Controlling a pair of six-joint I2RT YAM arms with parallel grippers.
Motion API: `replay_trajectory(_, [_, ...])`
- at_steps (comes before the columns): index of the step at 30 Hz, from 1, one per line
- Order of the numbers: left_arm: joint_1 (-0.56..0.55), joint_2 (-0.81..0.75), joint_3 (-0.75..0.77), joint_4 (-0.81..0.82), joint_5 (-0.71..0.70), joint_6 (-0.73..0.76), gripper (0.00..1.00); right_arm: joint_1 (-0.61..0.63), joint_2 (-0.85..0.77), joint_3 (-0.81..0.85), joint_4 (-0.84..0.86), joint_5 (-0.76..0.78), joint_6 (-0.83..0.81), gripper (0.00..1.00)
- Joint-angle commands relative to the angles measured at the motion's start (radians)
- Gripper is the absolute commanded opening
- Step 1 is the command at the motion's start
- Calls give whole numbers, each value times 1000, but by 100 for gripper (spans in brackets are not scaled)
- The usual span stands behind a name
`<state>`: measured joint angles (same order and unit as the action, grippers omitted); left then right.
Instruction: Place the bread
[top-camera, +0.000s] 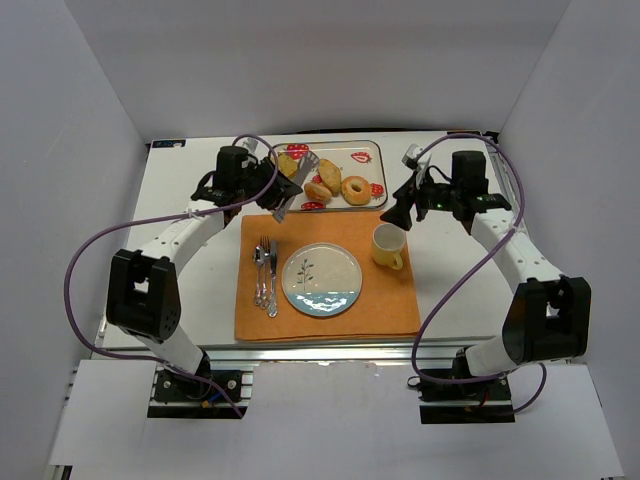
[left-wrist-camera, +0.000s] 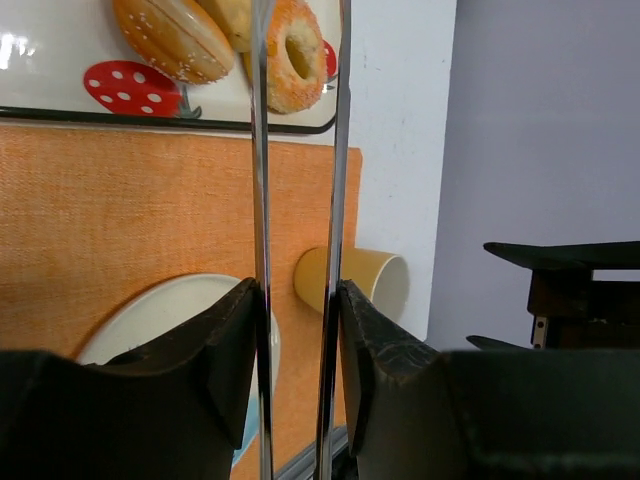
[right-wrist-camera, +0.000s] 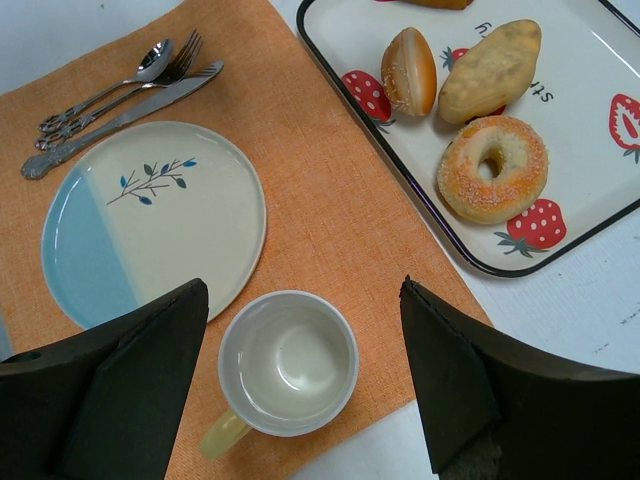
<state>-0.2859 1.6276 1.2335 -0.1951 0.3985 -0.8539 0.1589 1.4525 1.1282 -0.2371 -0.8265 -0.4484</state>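
Two golden-brown rolls lie on the strawberry-print tray at the back: a longer oval one and a shorter rounder one. In the left wrist view the sesame-topped roll is at the top edge. My left gripper holds metal tongs, whose arms reach out over the tray's near edge towards the rolls. My right gripper is open and empty above the yellow cup.
A sugared bagel and a darker piece share the tray. The orange placemat holds a blue-and-cream plate, cutlery to its left and the cup. White walls enclose the table.
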Motion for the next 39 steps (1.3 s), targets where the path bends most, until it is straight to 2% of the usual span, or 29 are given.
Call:
replay_trajectory(1, [-6, -23, 27, 37, 16, -59, 46, -10, -34, -10, 35, -31, 10, 82])
replay_trajectory(13, [-9, -6, 35, -41, -39, -68, 48, -21, -30, -13, 39, -45, 14, 82])
replay_trajectory(22, [-10, 37, 72, -167, -56, -45, 49, -25, -34, -21, 44, -51, 17, 82])
replay_trajectory(39, [-10, 95, 76, -156, -32, -60, 55, -41, -44, -51, 56, -60, 17, 82])
